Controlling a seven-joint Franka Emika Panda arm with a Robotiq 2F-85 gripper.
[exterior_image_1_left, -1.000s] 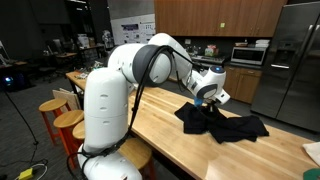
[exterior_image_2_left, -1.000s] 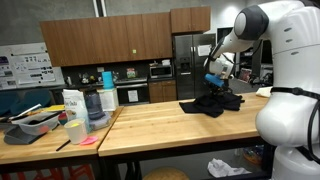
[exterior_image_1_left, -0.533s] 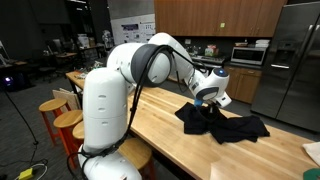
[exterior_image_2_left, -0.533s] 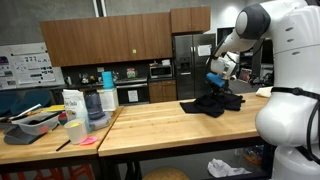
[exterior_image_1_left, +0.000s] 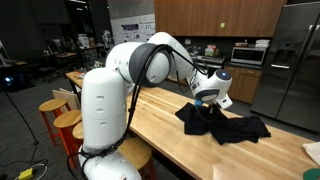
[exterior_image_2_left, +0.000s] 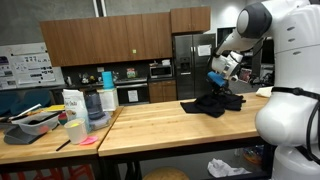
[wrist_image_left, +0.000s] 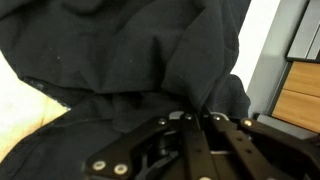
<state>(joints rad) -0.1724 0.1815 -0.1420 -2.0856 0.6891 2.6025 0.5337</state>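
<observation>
Wrist view alone shows the pincer (wrist_image_left: 200, 117) pinching the black cloth (wrist_image_left: 110, 60) tightly.

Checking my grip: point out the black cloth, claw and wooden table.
black cloth (exterior_image_1_left: 235, 128), in an exterior view, flat middle.
claw (wrist_image_left: 197, 118), wrist view, between its fingertips.
wooden table (exterior_image_2_left: 155, 132), in an exterior view, bare top.

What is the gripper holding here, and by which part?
The gripper is shut on the crumpled black cloth, pinching a raised fold of it just above the wooden countertop.
</observation>
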